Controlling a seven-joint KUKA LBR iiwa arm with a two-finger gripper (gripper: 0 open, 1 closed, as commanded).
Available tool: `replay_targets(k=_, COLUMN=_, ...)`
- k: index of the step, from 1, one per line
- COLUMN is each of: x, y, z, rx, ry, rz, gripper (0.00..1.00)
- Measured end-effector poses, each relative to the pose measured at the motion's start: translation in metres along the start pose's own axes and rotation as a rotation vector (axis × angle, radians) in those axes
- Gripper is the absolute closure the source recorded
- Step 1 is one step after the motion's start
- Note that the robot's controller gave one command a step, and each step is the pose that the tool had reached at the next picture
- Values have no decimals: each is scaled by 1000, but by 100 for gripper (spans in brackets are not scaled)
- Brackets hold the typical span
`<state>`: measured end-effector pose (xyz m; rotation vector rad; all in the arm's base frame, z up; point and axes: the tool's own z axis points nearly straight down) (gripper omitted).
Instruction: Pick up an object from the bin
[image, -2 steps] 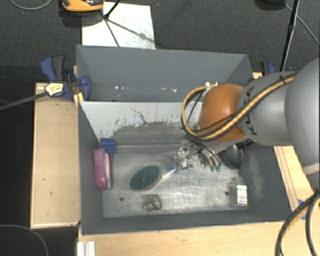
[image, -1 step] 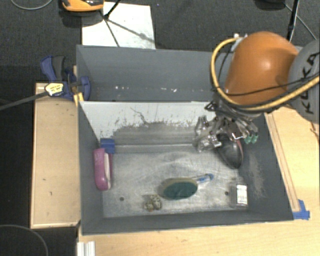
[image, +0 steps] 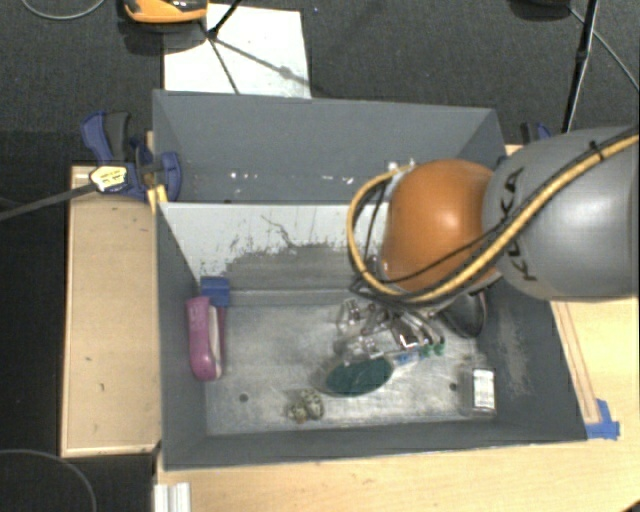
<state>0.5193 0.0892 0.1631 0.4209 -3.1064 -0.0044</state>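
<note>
My gripper (image: 372, 328) hangs low in the middle of the bin, under the arm's orange cover. Right below it, toward the front, a dark green oval thing (image: 358, 378) lies flat on the floor. At the gripper's right side rests a small thing with green and blue parts (image: 415, 350), partly covered by the gripper. A dark round thing (image: 466, 316) sits behind and to the right, half hidden by the arm.
A pink oblong thing (image: 203, 340) lies along the left wall with a blue block (image: 214, 291) at its far end. A small olive lump (image: 305, 406) sits near the front wall. A small white piece (image: 483, 390) lies at the front right.
</note>
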Motion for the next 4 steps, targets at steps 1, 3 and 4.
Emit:
replay_targets(k=1, x=-2, y=-3, z=-5, rx=3, ry=-9, rz=4, gripper=0)
replay_targets(k=3, x=5, y=-28, z=73, rx=2, ry=-8, rz=295, gripper=100)
replay_targets(k=4, x=18, y=-41, z=-46, rx=3, ry=-17, rz=298, gripper=100)
